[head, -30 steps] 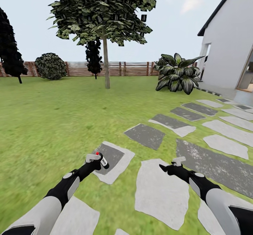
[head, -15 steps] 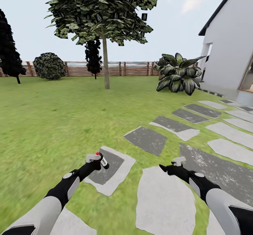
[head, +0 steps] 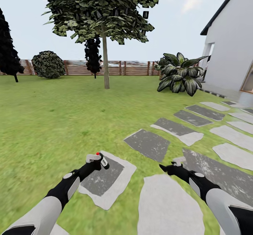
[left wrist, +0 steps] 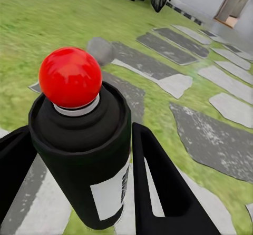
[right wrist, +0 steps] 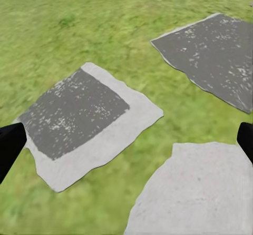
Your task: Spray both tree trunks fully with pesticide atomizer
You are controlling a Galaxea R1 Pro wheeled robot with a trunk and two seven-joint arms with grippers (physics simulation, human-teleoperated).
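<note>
The left claw point(head: 99, 159) is gripping the pesticide atomizer point(head: 103, 161), its fingers point(left wrist: 158, 193) pressing both sides of the black can, red button up, long axis upright. The right claw point(head: 172, 166) is hanging spread wide and empty over the stepping stones point(head: 147, 143). The tree trunk point(head: 105, 64) is standing well apart, straight ahead across the lawn point(head: 52, 115), slightly nearer the left arm's side, before the fence point(head: 130, 68).

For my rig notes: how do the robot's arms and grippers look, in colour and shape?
Both arms have light grey rounded shells with black joints and a small grey disc near each wrist. The left gripper and right gripper are black with flat, tapered fingers. No cables show.
</note>
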